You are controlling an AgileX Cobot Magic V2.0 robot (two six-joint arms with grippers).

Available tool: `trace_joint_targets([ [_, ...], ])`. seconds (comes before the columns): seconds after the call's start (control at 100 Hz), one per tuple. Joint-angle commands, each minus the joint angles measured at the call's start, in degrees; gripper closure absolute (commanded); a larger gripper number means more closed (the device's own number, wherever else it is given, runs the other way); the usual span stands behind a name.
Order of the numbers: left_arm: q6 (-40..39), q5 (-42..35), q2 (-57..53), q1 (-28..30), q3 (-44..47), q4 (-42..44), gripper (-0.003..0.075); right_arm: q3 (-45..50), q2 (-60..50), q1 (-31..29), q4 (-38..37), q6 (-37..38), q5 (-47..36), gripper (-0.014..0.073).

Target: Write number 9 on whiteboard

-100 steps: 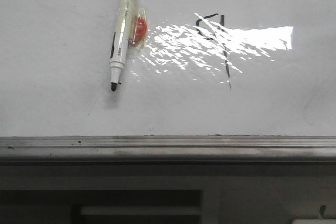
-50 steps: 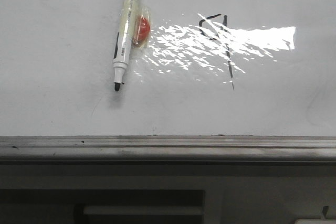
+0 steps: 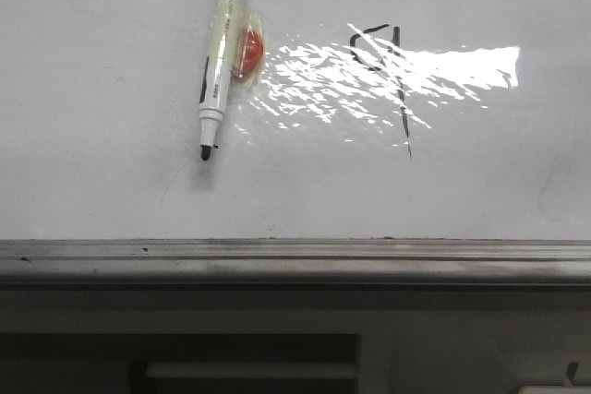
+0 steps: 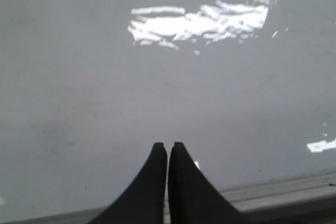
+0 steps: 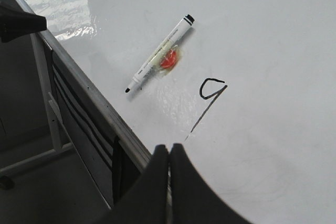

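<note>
One number 9 [image 3: 383, 80] drawn on the whiteboard [image 3: 92, 136]; marker [image 3: 222, 53] lying loose.

The 9 sits right of the marker, partly under glare, its tail pointing toward the grey rail [image 3: 295, 251]. The uncapped marker rests flat, tip toward the rail, an orange-red lump [image 3: 247, 51] taped to its barrel. Left gripper [image 4: 167, 150] and right gripper [image 5: 169, 153]: fingertips pressed together, grasping nothing, both above the board near its edge.
</note>
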Motion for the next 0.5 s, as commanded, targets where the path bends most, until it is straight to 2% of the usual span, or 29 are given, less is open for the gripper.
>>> trace_joint_targets([
  [0.0, -1.54, -0.51, -0.20, 1.44, 0.75, -0.71, 0.0741, -1.38, 0.71, -0.01, -1.70, 0.04, -4.03, 0.0655],
  [0.12, -1.54, 5.87, -1.51, 2.48, 1.09, -1.90, 0.0741, -1.38, 0.71, -0.01, -1.70, 0.04, -4.03, 0.0655],
  [0.49, -1.68, 6.76, -1.79, 2.62, 1.09, -4.38, 0.0741, -1.38, 0.71, -0.01, -1.70, 0.04, -4.03, 0.0655],
])
